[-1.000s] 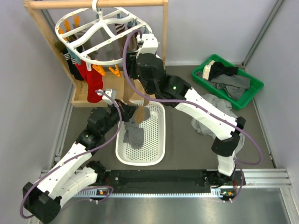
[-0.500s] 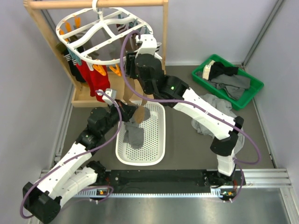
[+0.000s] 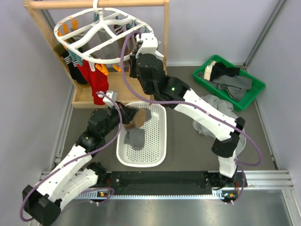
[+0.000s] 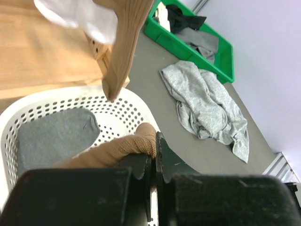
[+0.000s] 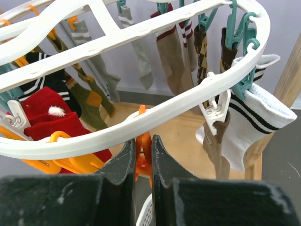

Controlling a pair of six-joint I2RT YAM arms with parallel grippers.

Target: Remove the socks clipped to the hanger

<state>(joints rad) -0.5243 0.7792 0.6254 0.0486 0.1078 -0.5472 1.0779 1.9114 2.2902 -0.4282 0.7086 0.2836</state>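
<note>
Across the dark table (image 3: 183, 155), one wooden rail stand (image 3: 165, 28) is standing at the far left, and two arms, the left arm (image 3: 70, 165) and the right arm (image 3: 207, 117), are reaching away from the near edge. One white oval hanger (image 5: 188, 96) is hanging from the stand's rail by its hook, with socks (image 3: 96, 82) dangling beneath it. One white perforated basket (image 3: 155, 150) is lying in front of the stand. One green bin (image 3: 211, 88) of dark and grey garments is sitting at the far right, and one crumpled grey garment (image 4: 202, 103) is lying between bin and basket.

The left gripper (image 4: 154, 153) is hovering over the basket's far end, its jaws pressing together on one tan sock (image 4: 127, 146) that is bunching against the fingers. One dark grey sock (image 4: 56, 134) is lying flat inside the basket. The right gripper (image 5: 142, 145) is reaching up under the hanger's rim, its fingers pinching one orange clip (image 5: 144, 160).

Seen from the right wrist, at least eight socks are hanging clipped:
- red socks (image 5: 44, 113), bunching so their number is unclear
- one black sock with white stripes (image 5: 42, 84)
- one olive sock (image 5: 87, 101)
- one grey sock (image 5: 141, 61)
- one tan sock with dark red bands (image 5: 171, 52)
- one argyle sock (image 5: 201, 47)
- one white sock with black stripes (image 5: 256, 117)
- one plain tan sock (image 5: 214, 141) just beside it, under one white clip (image 5: 216, 106)

At least three teal clips (image 5: 232, 28) are lining the rim at the right.
</note>
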